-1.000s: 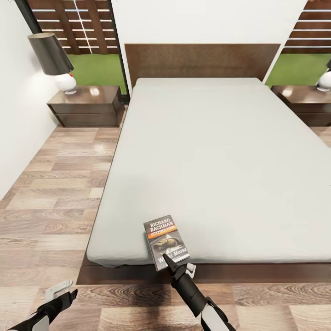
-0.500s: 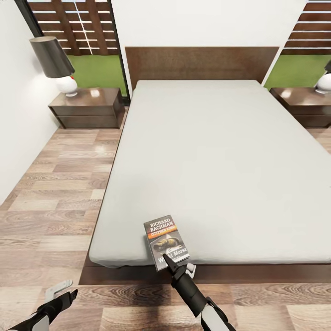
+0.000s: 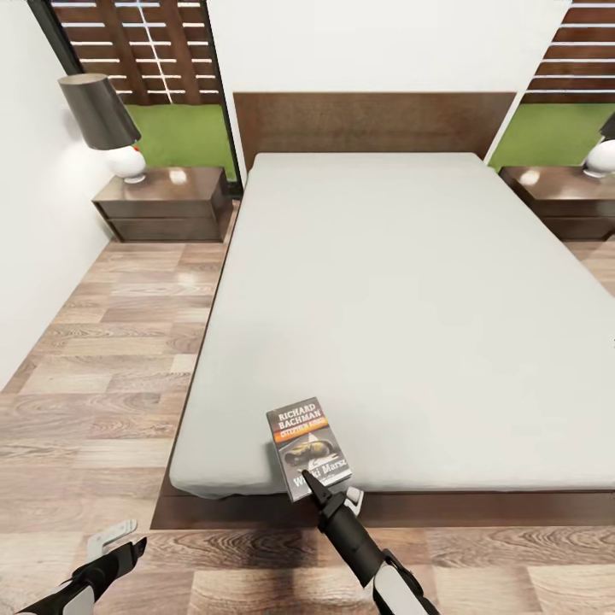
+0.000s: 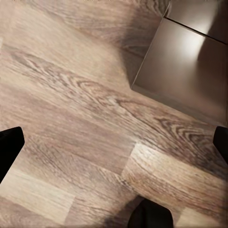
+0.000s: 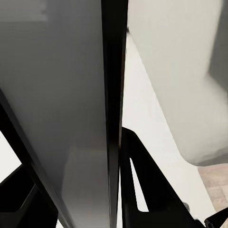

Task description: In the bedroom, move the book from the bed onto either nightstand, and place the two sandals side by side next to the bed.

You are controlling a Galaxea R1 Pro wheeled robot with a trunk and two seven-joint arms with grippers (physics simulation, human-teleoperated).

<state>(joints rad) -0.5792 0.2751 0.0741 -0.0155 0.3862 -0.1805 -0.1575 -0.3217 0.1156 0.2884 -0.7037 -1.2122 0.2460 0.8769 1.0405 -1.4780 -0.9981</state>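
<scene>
book pinched at the foot edge of the bed

right gripper (image 3: 318, 489) clamped on the near edge of the book (image 3: 308, 447), one dark finger (image 3: 313, 487) lying over the cover, a pale finger (image 3: 353, 495) peeking out under the lower right corner. seen edge-on from the right wrist, book (image 5: 71, 109) a thin dark slab pressed between black fingers (image 5: 142, 190), pale mattress just beyond.

held up above the bed (image 3: 401, 299), cover up, right at the foot edge of the mattress and near its left corner, lower edge hanging slightly past the mattress rim over the dark platform frame. plenty of bare mattress beyond, all the way up to the headboard (image 3: 376, 121).

left gripper (image 3: 115, 547) held low over the wood floor (image 3: 94, 367), well apart from the bed, fingers spread wide; from the left wrist, black fingertips (image 4: 9, 147) at opposite borders with planks between, and a corner of a dark nightstand just ahead.

open strip of floor along the bed's left side, running up to the left nightstand (image 3: 162, 201) against the wall, a white-based lamp (image 3: 107, 120) with dark shade on its left part, right part of the top bare. second nightstand (image 3: 564, 196) at the far right of the bed, partly cut by the border, with another lamp (image 3: 602, 154).
</scene>
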